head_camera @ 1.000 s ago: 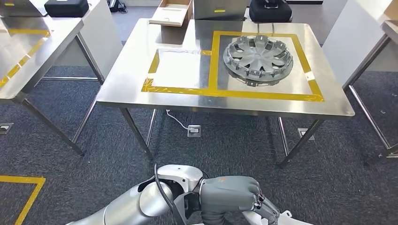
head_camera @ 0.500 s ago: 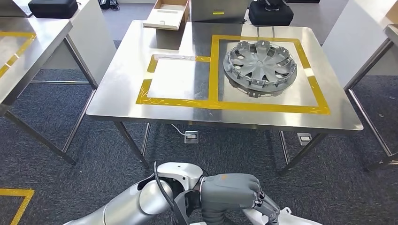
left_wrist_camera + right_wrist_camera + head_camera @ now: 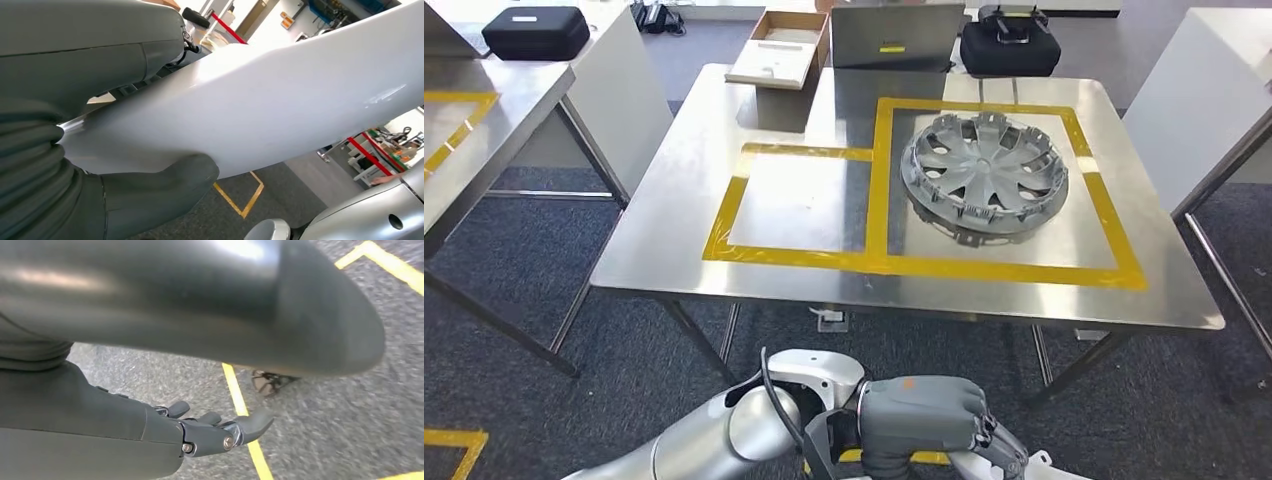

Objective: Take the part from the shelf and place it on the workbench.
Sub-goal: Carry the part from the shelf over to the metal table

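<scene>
Head view: the left hand is sitting at 6 o'clock, low in the frame, its fingers clenching around the edge of a white part that is peeking out at the bottom edge. Beyond it, the steel workbench is lying at 12 o'clock, marked with yellow tape in 2 rectangles. A silver wheel cover is resting inside the rectangle toward 1 o'clock. A cardboard box is standing at the far edge around 11 o'clock, and a black case is sitting beside it toward 1 o'clock.

Left wrist view: the grey thumb and the palm cover are pressing on opposite faces of the smooth white part, which is running across the frame from 8 o'clock to 2 o'clock.

Right wrist view: the right hand is hanging above grey carpet, fingers extended and grasping nothing.
</scene>
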You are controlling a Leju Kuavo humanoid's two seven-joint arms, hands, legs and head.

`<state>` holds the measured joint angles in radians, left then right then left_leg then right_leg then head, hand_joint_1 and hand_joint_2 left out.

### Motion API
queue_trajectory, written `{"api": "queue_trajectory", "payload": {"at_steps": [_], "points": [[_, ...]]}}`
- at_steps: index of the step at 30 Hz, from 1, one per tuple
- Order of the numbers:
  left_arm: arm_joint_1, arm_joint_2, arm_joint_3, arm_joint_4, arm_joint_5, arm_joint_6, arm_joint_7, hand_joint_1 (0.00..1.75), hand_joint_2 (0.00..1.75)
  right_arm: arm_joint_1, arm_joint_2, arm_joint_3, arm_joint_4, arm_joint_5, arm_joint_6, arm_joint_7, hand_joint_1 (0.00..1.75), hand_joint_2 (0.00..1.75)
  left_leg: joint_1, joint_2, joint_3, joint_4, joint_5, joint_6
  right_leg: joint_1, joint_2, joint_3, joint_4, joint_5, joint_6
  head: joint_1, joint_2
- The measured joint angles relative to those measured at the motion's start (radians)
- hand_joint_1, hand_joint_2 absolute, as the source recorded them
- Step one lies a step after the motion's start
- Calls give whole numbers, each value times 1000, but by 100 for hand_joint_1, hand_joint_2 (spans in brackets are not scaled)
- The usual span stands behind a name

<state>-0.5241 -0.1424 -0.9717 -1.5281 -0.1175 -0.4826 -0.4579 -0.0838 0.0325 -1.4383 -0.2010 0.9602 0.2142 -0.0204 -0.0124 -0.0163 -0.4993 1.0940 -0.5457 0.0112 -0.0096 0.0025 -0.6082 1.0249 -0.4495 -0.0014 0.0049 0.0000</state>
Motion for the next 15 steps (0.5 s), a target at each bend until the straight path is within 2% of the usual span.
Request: {"api": "queue_trajectory", "payload": {"at_steps": [2, 4, 5, 6, 7, 10, 11, 12, 14, 15], "points": [[0, 0, 0, 1, 0, 0, -2, 175, 175, -1, 0, 0, 0, 0, 2, -3, 0, 0, 4, 4, -70, 110, -19, -10, -2, 0, 22, -3, -16, -9, -5, 0], [2, 2, 0, 3, 0, 0, -4, 175, 175, 1, 0, 0, 0, 0, 3, -7, 0, 0, 8, 5, -155, 207, -75, -19, -3, 0, 42, -3, -36, -11, -8, 0], [3, 3, -1, 5, 0, 0, -5, 175, 175, 2, 0, 0, 0, 0, 4, -9, 0, 0, 10, 6, -184, 223, -96, -20, -3, 1, 54, -3, -48, -10, -8, 0], [4, 4, -1, 7, 0, 0, -6, 175, 175, 3, 0, 0, 0, 0, 4, -10, 0, 0, 10, 7, -199, 209, -97, -19, -3, 2, 69, -3, -60, -9, -8, 0], [4, 5, -1, 8, 0, 1, -7, 175, 175, 4, 0, 0, 0, 0, 5, -12, 0, 0, 11, 7, -201, 169, -74, -17, -4, 2, 86, -3, -73, -8, -9, 0], [4, 7, -3, 12, -3, 3, -10, 175, 175, 4, 1, 0, 0, 0, 6, -14, 0, 0, 8, 11, -181, -3, 88, -4, -2, 4, 127, -1, -111, 4, -10, 0], [4, 7, -4, 14, -6, 4, -10, 175, 175, 3, 1, 0, 0, 0, 7, -15, 0, 0, 7, 11, -178, -33, 123, 2, -2, 4, 134, -4, -120, 11, -10, 0], [4, 8, -5, 15, -10, 5, -11, 175, 175, 2, 1, 1, 0, 0, 7, -16, 0, 0, 5, 11, -176, -46, 136, 9, 0, 4, 139, -4, -123, 19, -10, 0], [1, 6, -6, 16, -16, 7, -13, 175, 175, 0, 1, 1, 0, 0, 7, -18, 0, 0, 6, 7, -160, -52, 127, 24, -1, 4, 139, 11, -117, 31, -9, 0], [-1, 6, -6, 17, -16, 8, -14, 175, 175, 0, 1, 1, 0, 0, 8, -19, 0, 0, 7, 6, -149, -56, 121, 32, -2, 4, 126, 43, -110, 34, -8, 0]]}}
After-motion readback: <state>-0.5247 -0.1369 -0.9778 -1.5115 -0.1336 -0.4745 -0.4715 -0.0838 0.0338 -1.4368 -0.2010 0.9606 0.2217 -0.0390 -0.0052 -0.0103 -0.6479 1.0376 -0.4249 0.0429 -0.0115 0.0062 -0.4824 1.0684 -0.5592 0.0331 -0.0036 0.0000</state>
